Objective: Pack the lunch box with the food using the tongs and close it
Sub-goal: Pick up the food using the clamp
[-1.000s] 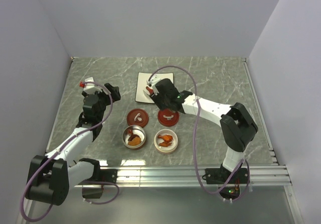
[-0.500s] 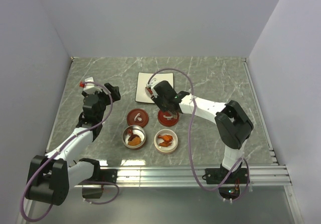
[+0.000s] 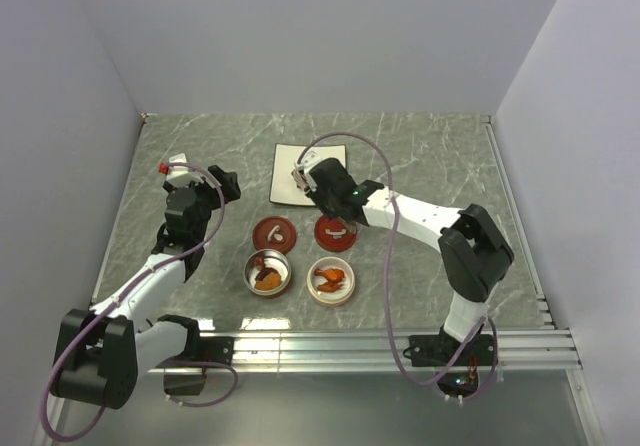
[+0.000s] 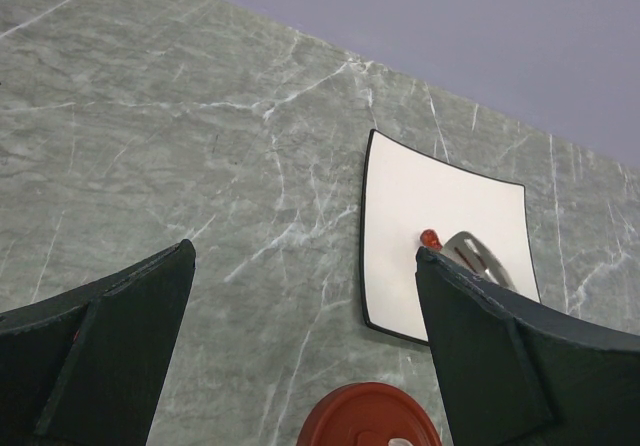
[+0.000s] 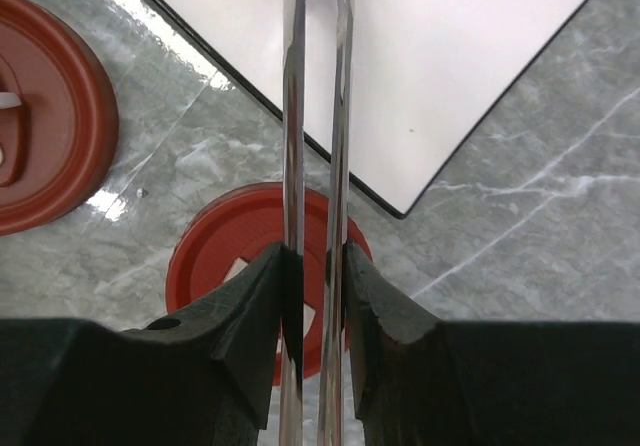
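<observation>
**Packing station, seen from above and from both wrists.** A grey-green marbled table (image 3: 430, 156), veined in white, stands inside pale lilac walls (image 3: 320, 36). A ribbed metal rail (image 3: 380, 344) runs along its near edge, well on my side of the white plate (image 3: 288, 158). The plate is square with a dark rim and lies toward the back of the table.

My right gripper (image 5: 318, 266) hangs just off the plate's near edge, clamped on the tongs (image 5: 293, 116). Its fingers (image 5: 262, 296) press the two slim metal arms almost together. The tongs reach out across the plate, and a red morsel of food (image 4: 430, 237) sits on the plate at their tips. My left gripper (image 4: 305, 251) hovers well to the left of the plate, jaws spread wide with nothing between them.

Just nearer than the plate lie two red lids (image 3: 273, 232), side by side with their white handles up. Nearer again stand two round tins (image 3: 268, 274) of the lunch box, uncovered, each with orange and brown pieces inside.

My right wrist view cuts the morsel off at its top edge, so I cannot tell whether the tongs pinch it or merely flank it. From above, my right arm covers the tongs and part of the plate. My left wrist view shows only the tongs' tip, with the rest behind a finger (image 4: 490, 346), and crops one lid at the bottom.
</observation>
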Motion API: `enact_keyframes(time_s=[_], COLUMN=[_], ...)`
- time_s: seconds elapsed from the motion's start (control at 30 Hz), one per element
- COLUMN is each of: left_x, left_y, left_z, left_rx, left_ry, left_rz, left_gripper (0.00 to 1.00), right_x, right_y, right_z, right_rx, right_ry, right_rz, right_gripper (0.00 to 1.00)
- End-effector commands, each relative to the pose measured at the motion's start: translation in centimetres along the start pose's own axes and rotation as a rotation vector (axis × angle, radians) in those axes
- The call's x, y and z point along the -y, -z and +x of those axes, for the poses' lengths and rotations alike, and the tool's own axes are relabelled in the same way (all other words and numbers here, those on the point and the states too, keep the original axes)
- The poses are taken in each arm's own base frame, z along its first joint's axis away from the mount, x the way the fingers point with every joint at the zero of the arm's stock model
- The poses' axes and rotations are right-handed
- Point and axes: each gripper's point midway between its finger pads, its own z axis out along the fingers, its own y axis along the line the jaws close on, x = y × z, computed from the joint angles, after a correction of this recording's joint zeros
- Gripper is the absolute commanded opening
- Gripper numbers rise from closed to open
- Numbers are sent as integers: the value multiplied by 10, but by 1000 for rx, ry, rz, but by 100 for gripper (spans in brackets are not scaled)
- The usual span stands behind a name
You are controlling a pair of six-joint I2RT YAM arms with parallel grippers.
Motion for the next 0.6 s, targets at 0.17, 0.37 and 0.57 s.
enact_keyframes(time_s=[0.17, 0.37, 0.57], left_x=[8, 9, 9], left_y=[-4, -3, -1], left_z=[-18, -19, -20], left_rx=[55, 59, 61], left_ry=[3, 4, 4], left_rz=[16, 22, 24], left_gripper=[99, 99, 99], right_x=[5, 1, -9], right_y=[47, 64, 91], right_z=[-32, -26, -20], right_rx=[151, 159, 192], right_ry=[-34, -41, -49], right_rz=[28, 57, 72], right_gripper=[36, 36, 36])
